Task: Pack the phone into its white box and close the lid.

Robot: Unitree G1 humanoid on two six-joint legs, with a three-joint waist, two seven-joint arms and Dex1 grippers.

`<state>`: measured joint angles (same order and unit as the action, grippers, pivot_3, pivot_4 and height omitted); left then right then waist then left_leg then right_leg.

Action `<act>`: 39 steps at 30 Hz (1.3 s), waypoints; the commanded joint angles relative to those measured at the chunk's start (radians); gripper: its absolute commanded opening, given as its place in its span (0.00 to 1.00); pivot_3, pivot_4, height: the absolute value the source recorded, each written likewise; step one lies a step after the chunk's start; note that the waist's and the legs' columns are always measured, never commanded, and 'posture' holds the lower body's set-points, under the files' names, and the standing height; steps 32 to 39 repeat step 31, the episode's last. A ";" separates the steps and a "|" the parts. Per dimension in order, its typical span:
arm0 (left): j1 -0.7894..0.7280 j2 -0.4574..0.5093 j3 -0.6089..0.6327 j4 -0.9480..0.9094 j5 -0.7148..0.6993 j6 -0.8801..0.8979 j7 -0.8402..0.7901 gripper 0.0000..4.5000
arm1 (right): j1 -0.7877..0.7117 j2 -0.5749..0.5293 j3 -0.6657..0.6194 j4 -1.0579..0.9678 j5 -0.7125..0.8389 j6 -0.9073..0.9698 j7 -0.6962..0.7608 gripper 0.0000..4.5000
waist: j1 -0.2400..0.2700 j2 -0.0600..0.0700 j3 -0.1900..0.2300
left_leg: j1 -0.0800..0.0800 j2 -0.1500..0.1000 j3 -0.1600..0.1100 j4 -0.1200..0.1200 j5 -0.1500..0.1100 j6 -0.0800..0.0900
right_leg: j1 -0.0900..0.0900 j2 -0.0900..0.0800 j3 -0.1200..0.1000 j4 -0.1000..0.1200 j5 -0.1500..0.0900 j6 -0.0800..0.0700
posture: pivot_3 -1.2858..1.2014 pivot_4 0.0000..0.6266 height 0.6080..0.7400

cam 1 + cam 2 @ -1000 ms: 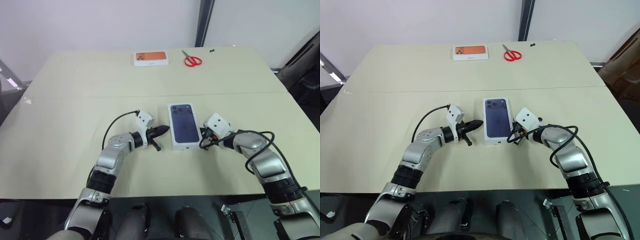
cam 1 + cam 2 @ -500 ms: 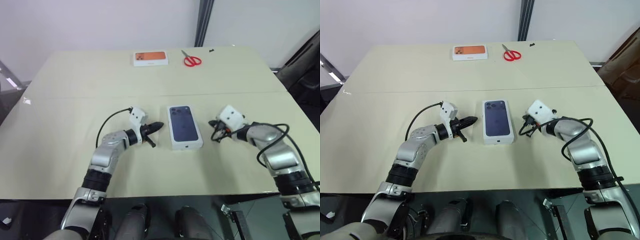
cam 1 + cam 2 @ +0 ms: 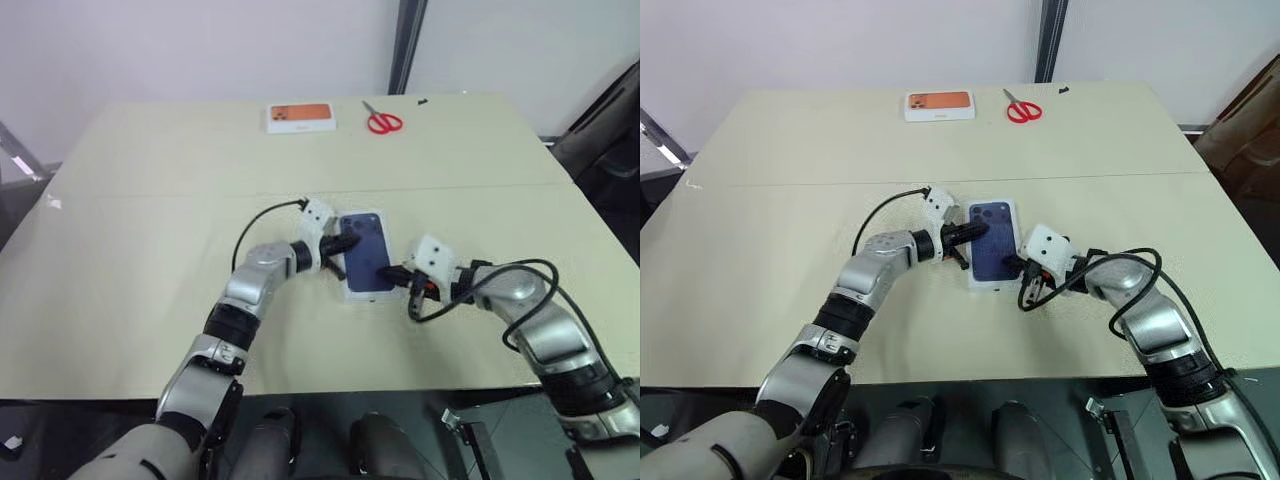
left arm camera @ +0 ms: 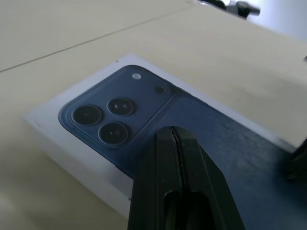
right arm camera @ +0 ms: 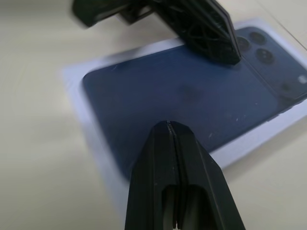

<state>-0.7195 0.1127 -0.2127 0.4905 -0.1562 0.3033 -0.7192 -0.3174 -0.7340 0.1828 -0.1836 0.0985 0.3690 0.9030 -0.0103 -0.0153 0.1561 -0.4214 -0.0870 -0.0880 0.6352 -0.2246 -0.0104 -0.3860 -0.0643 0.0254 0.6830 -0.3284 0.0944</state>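
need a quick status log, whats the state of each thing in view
phone: not in view, only a picture of one on the white box's lid
white box: closed, lid on it, flat on the table
left claw: shut, tips over the pictured phone's far end
right claw: shut, tips over the pictured phone's near right edge
orange-topped box: closed, at the table's far edge
scissors: shut, lying flat beside that box

Two white rectangular boxes, one with a dark navy-blue smartphone pictured on its lid, one pair of red-handled scissors.
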 commanded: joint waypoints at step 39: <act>0.542 0.536 0.422 -0.532 -0.277 0.089 -0.261 0.99 | 0.211 -0.029 -0.435 -0.023 0.258 -0.034 0.022 1.00 | 0.001 0.001 0.001 | -0.003 0.001 0.000 -0.003 -0.001 0.002 | -0.005 -0.001 0.001 -0.001 0.000 -0.001 | 0.52 0.24 0.95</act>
